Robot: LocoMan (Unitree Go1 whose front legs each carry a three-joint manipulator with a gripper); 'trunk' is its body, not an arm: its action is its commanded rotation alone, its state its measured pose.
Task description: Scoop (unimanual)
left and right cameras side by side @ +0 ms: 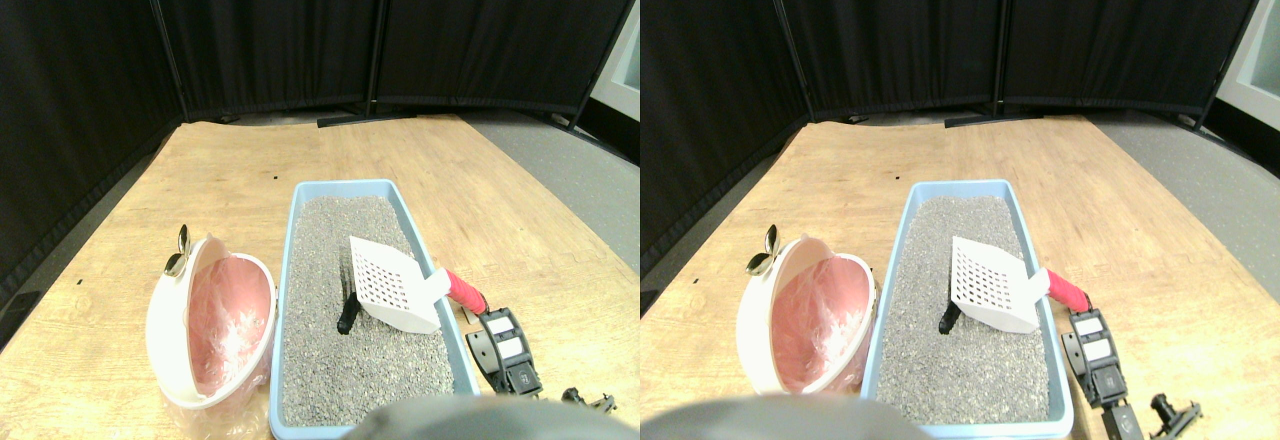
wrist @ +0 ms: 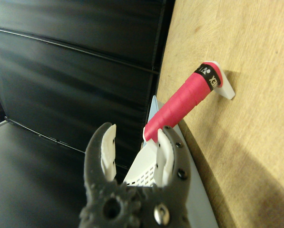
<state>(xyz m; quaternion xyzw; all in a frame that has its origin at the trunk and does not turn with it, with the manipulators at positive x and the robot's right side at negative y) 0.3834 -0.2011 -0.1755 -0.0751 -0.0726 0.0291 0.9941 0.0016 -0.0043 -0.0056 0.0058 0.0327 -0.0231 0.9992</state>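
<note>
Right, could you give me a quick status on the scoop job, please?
Right gripper open, not holding the scoop. Scoop rests over the litter in the blue tray. Small dark lump beside it. Nothing in the way.

Lighting is even, bright and overhead. The wooden table top shows no glare. The white scoop casts a short soft shadow on the grey litter. Wide-angle distortion bends the black curtains near the edges. In the wrist view, the fingers appear slightly soft; the red handle throws a diffuse shadow.
</note>
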